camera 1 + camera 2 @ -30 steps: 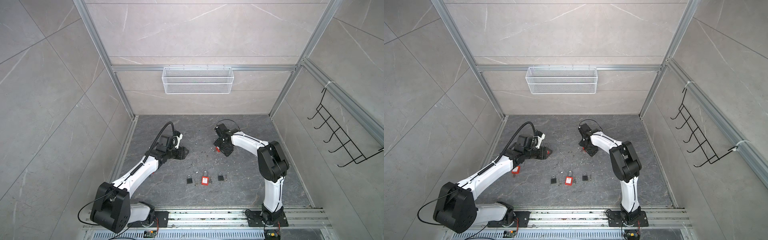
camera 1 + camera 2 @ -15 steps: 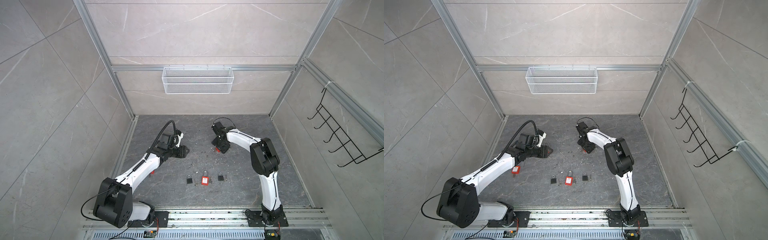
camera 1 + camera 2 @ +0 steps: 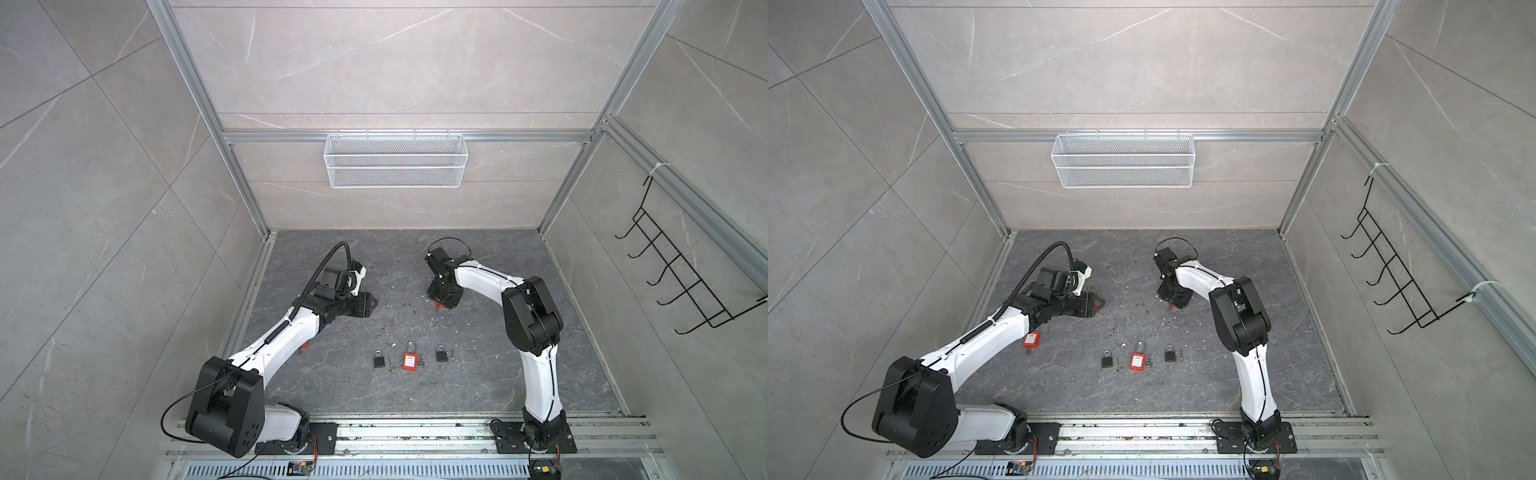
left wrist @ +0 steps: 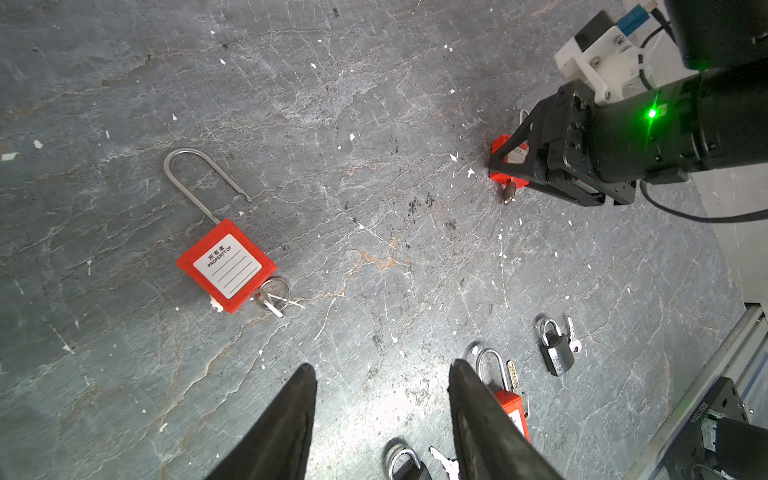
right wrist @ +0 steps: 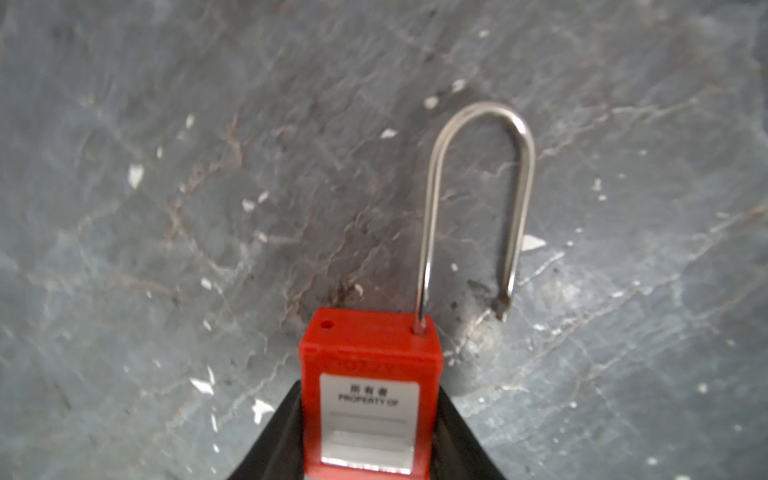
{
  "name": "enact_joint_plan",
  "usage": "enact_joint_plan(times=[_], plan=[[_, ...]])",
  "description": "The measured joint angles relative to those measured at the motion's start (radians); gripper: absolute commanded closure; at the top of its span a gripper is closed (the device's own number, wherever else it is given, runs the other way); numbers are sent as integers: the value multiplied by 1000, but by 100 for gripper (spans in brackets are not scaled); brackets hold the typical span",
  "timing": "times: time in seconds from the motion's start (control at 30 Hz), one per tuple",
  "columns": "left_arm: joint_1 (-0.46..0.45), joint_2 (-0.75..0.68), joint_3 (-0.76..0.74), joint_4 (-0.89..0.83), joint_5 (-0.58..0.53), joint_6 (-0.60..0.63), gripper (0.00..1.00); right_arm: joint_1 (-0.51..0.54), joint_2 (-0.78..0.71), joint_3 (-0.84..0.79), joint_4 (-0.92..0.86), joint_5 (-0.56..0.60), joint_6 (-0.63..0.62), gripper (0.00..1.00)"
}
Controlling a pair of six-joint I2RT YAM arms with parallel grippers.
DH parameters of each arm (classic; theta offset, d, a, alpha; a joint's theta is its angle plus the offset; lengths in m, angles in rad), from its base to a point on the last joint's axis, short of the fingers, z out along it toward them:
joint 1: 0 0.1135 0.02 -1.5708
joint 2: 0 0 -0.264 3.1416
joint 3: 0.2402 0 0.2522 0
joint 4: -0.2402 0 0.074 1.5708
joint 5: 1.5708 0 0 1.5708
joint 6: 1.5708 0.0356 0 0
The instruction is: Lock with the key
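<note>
Closing over the last second at the far middle of the gray desk, the right end effector is clamping a red padlock by its body. Left of it, the left end effector is hovering well above the desk with fingers apart. That padlock's shackle is standing swung open, and its key is sticking out of the base.

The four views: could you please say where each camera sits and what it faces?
Top views: high in front, looking down at the floor; left arm and right arm whole.
Left wrist: on left arm, facing floor and a red padlock; open jaws show.
Right wrist: on right arm, facing a second red padlock between its jaws.
Shared: left wrist and top views show the right gripper on it.
</note>
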Motion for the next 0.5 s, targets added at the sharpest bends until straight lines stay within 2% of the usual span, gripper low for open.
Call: enact_joint_plan(times=[0.1,0.2,0.37,0.5], plan=[[0,-15,0,-4,-1,0,47,0,-19,-29,4,-14,-101,59],[0,-32,-4,-3,-1,-1,47,0,-55,-81,8,-14,-174,55],[-6,-38,-10,-4,-1,-8,47,0,-79,-121,4,-11,-238,42],[-19,-39,-10,-3,-5,-13,47,0,-79,-121,3,-10,-260,44]])
